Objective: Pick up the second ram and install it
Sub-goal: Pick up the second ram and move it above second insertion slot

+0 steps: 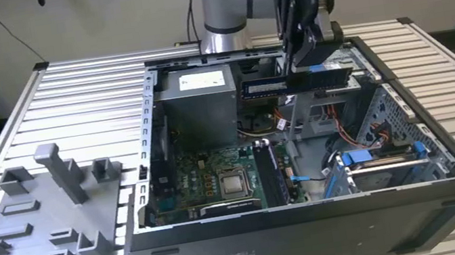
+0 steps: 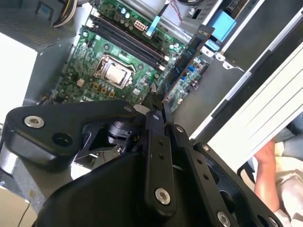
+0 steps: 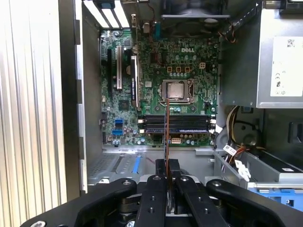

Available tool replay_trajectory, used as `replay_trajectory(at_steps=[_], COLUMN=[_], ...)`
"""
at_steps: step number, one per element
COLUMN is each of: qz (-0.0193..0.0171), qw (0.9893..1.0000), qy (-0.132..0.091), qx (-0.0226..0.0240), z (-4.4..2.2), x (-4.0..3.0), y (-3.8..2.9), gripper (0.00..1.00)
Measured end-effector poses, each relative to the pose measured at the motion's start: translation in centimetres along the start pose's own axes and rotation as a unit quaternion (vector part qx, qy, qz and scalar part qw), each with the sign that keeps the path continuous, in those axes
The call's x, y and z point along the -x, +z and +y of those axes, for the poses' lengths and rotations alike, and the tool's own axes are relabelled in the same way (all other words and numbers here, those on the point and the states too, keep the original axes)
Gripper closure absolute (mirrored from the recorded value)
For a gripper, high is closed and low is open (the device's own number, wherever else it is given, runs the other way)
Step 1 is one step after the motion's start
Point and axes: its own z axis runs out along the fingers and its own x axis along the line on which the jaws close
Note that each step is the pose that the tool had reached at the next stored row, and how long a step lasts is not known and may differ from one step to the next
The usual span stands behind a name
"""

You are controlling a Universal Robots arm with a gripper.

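Grips the long, thin, dark blue-green memory stick (image 1: 269, 86) in the black metal hand (image 1: 309, 65), fingers pinched narrow on the board. Holds it level in the air above the open black computer case (image 1: 313, 206), well clear of the green motherboard (image 1: 204, 186) on the case floor. In the first wrist view, presents the stick edge-on, reaching out over the black memory slots (image 3: 177, 124) near the silver processor (image 3: 176, 90). Hangs well apart from the grey plastic holder plate (image 1: 42, 225) with upright posts, on the slatted metal tabletop (image 1: 75, 90) at the exterior view's left.
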Motion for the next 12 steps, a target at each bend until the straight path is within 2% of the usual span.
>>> replay_trajectory(at_steps=[2, 3, 4, 5, 7, 8, 9, 12], qz=[-0.0009, -0.0030, -0.0067, -0.0129, -0.0290, -0.0338, -0.0354, -0.0359], qw=[1.0000, 1.0000, 1.0000, 0.9999, 0.9996, 0.9994, 0.9994, 0.9994], qy=[0.000, 0.000, 0.000, 0.000, 0.000, 0.000, 0.000, 0.000], qx=[0.0001, 0.0001, 0.0002, 0.0003, 0.0006, 0.0007, 0.0007, 0.0008], z=[0.01, 0.02, 0.01, 0.02, 0.02, 0.03, 0.03, 0.04], x=[0.43, 0.64, 0.80, 0.89, 1.03, 1.11, 1.24, 1.84], y=[0.00, 0.00, -0.01, 0.00, 0.00, 0.01, 0.05, 0.07], gripper=[0.86, 0.86, 0.86, 0.86, 0.86, 0.86, 0.86, 0.86])
